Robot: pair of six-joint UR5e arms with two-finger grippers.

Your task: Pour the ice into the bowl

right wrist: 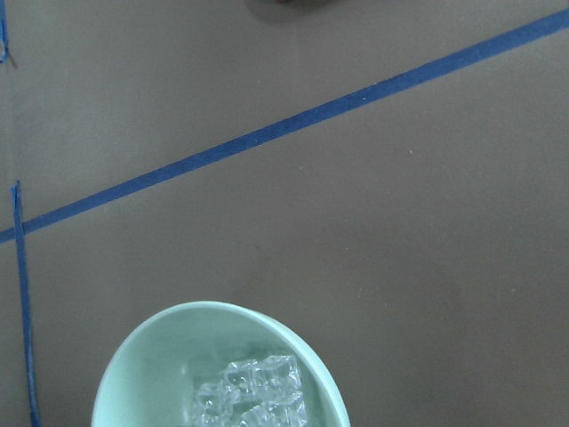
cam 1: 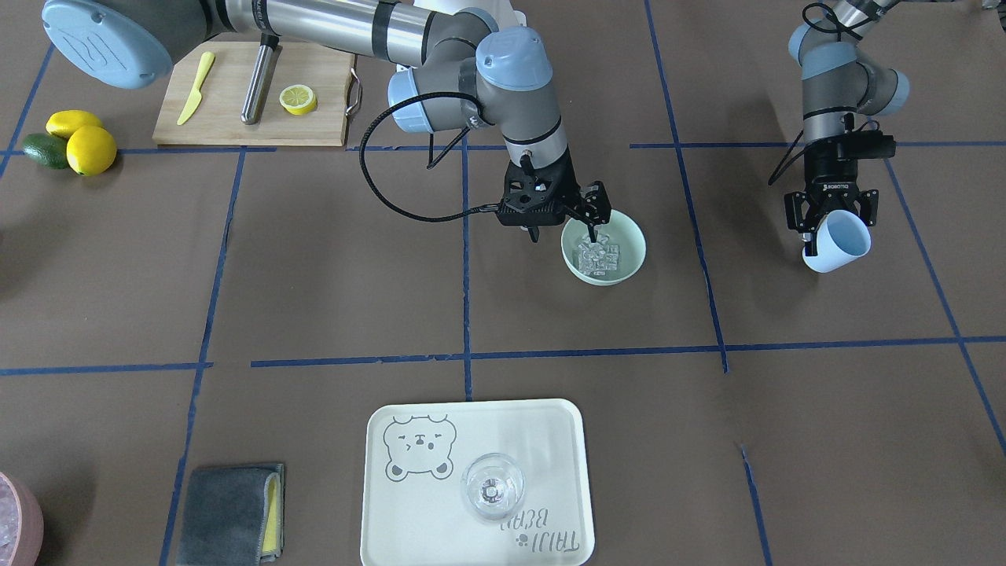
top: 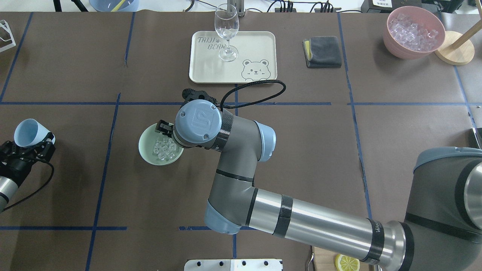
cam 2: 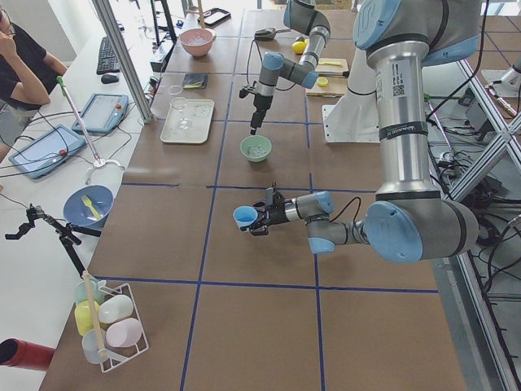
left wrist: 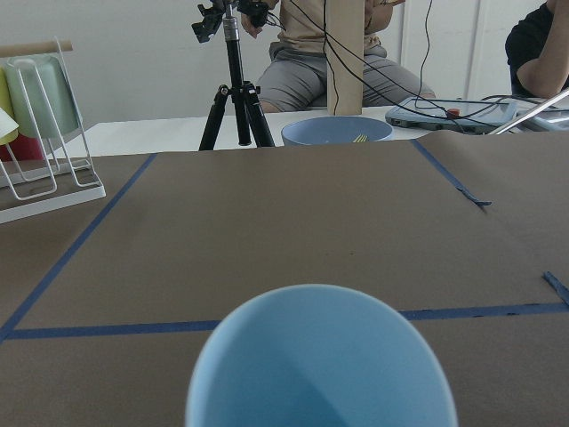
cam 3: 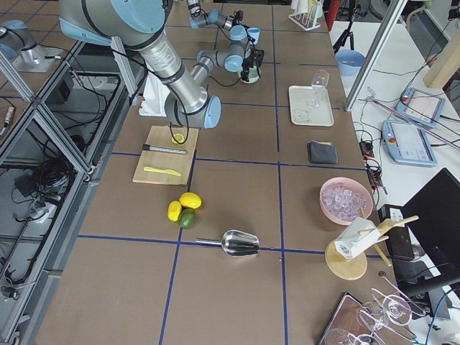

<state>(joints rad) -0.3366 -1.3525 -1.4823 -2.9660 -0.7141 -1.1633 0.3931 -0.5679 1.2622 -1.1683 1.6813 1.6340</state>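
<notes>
Ice (cam 1: 597, 256), slick, light and loose, lies heaped in the bowl (cam 1: 630, 236), probably best handled by the rim that the wide-jawed right gripper (cam 1: 564, 236) straddles, while the left gripper (cam 1: 831, 226) clamps the blue cup (cam 1: 842, 245).

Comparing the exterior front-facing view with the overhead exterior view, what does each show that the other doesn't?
Only front-facing: the yellow knife on the cutting board, and the whole lemons beside it.
Only overhead: the wooden stand and a white wire rack at the table's edges.
Both: the bowl with ice inside, the light blue cup held in the left end effector, and the glass on the tray.
</notes>
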